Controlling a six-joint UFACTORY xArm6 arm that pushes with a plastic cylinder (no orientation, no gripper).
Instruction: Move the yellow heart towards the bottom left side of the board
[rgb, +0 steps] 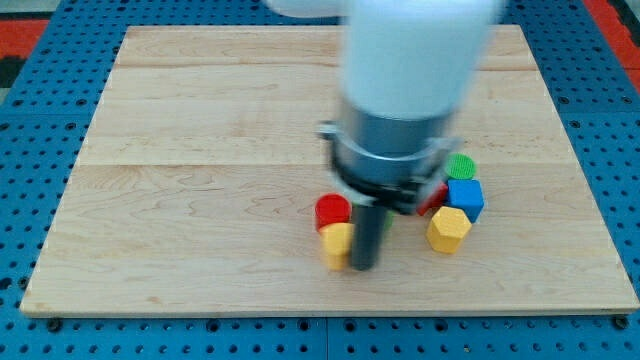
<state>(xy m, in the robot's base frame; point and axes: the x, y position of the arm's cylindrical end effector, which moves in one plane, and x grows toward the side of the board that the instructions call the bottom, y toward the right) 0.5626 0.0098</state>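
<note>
The yellow heart (336, 242) lies near the view's bottom centre of the wooden board (200, 180), partly hidden by my rod. My tip (365, 267) rests just to the heart's right, touching or nearly touching it. A red block (332, 210) sits directly above the heart. A sliver of a green block (387, 222) shows behind the rod.
To the view's right stands a cluster: a green round block (461, 166), a blue cube (465, 197), a yellow hexagon block (448, 229) and a partly hidden red block (434, 198). The arm's white and grey body (410, 90) covers the board's upper middle.
</note>
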